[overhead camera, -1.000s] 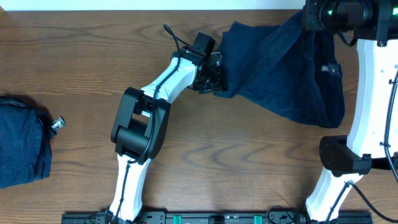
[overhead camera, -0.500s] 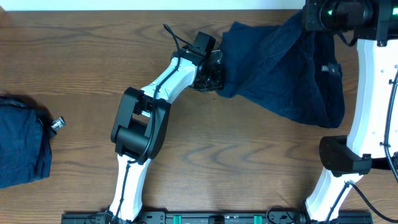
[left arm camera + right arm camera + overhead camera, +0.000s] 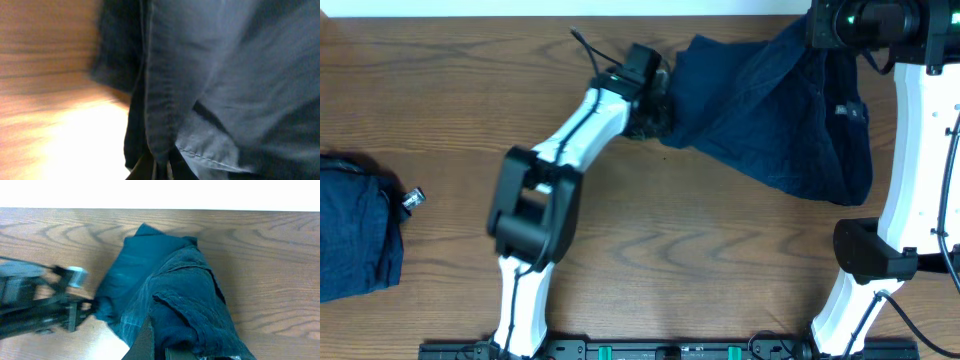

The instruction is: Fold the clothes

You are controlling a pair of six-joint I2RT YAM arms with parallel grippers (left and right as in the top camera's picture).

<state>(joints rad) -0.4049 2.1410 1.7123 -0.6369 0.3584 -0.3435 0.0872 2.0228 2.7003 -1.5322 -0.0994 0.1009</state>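
Observation:
A dark navy garment hangs spread between my two grippers at the back right of the table. My left gripper is shut on its left edge; the left wrist view shows a hemmed fold of cloth pinched between the jaws of the left gripper. My right gripper is shut on the garment's upper right part, with bunched cloth between its fingers at the right gripper. A second navy garment lies crumpled at the table's left edge.
A tiny label tag sticks out from the left garment. The white back wall borders the table's far edge. My left arm stretches diagonally across the table's middle, and the right arm's white links stand along the right side.
My left gripper has shut on the garment's left edge, and the arm has shifted slightly up and to the left with it. The right arm has not moved.

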